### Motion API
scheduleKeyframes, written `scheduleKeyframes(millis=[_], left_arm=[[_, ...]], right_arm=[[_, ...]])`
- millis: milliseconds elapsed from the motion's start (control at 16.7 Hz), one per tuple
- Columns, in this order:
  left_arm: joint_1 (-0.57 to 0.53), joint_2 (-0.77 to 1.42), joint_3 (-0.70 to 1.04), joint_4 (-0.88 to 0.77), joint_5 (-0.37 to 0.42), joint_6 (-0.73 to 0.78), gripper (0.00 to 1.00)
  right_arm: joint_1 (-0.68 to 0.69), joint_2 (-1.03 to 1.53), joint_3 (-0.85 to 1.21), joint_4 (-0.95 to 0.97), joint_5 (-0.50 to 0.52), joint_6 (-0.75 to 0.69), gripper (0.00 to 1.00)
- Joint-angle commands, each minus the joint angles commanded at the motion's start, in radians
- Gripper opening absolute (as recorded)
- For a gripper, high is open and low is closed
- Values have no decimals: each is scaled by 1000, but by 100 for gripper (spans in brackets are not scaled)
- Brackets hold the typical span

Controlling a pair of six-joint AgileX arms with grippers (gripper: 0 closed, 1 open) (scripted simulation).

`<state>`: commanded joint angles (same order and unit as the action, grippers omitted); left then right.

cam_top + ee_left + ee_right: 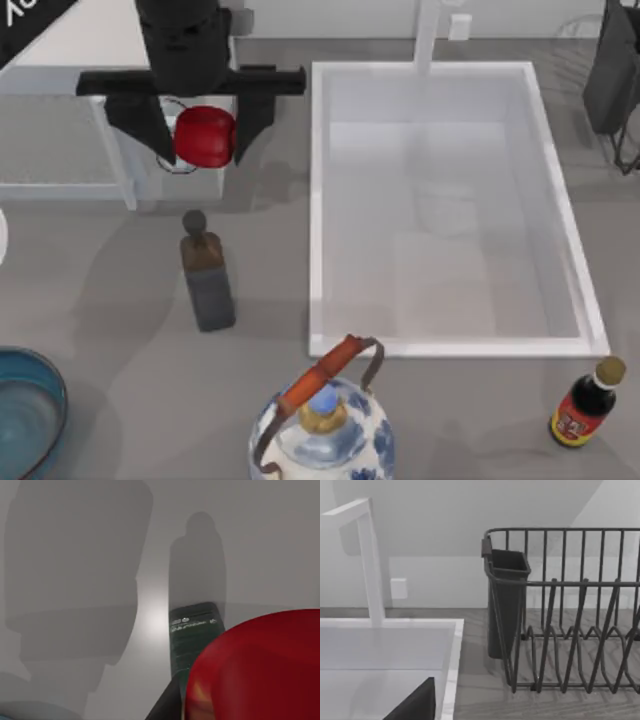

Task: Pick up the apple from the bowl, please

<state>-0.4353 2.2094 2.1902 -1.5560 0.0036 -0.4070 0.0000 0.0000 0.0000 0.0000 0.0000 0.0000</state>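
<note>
One apple sits pinched between the closed fingers of the left gripper, high above the worktop, far from the bowl; any slip probably drops it onto the dark bottle just below.

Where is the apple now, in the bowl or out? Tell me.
Out. The apple sits between the left pincer's fingers near the top view's upper left, while the bowl lies at the lower left edge.

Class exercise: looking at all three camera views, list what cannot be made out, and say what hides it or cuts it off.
- Bowl, top view: cut off by the left and bottom edges.
- Apple, left wrist view: cropped by the edges.
- Teapot, top view: base cut off at the bottom edge.
- Dish rack, right wrist view: runs past the edge.
</note>
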Motion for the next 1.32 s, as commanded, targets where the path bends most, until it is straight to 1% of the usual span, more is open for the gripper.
scheduleKeyframes(millis=[120, 240, 720, 840, 1080, 1320], left_arm=[[0, -1, -15, 15, 0, 0, 0], [0, -3, -66, 67, 0, 0, 0], [9, 0, -395, 405, -4, 1, 0], [1, -1, -434, 438, -1, 1, 0], [-1, -1, -437, 441, 0, 1, 0], [-1, -1, -437, 441, 0, 1, 30]], right_arm=[[0, 0, 0, 0, 0, 0, 100], [0, 0, 0, 0, 0, 0, 100], [0, 0, 0, 0, 0, 0, 100], [0, 0, 0, 0, 0, 0, 100], [0, 0, 0, 0, 0, 0, 100], [0, 0, 0, 0, 0, 0, 100]])
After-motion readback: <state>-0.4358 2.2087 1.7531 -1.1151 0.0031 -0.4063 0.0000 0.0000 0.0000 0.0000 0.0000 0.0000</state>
